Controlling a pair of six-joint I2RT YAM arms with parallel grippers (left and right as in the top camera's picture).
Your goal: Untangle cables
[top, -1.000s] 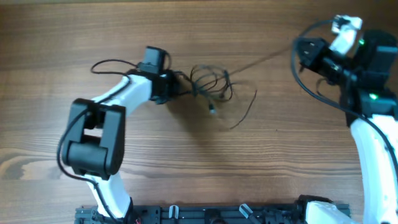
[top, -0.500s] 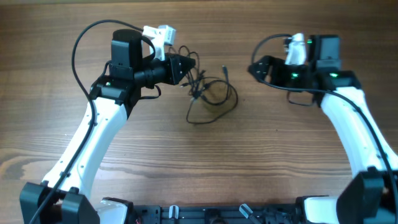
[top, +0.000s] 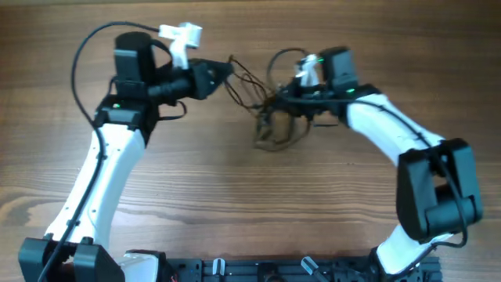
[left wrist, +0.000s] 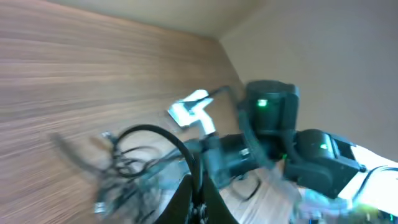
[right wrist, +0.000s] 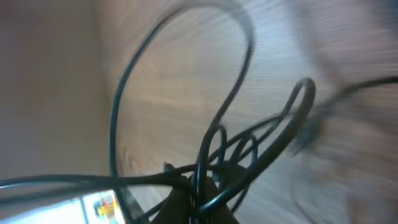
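Overhead: we see the left gripper (top: 225, 70) and right gripper (top: 274, 100) both clamped shut on the cables (top: 266, 119), a tangle strung between them above the table (top: 235, 204).
Left wrist: our closed tips pinch one strand; the view is blurred.
Right wrist: loops bunch at our closed tips.

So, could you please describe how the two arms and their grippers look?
Both arms have white tubular links, the left arm and the right arm, with black joint housings showing small green lights. A black wire loops along each. The left gripper and right gripper are black, tapering, with white wrist mounts.
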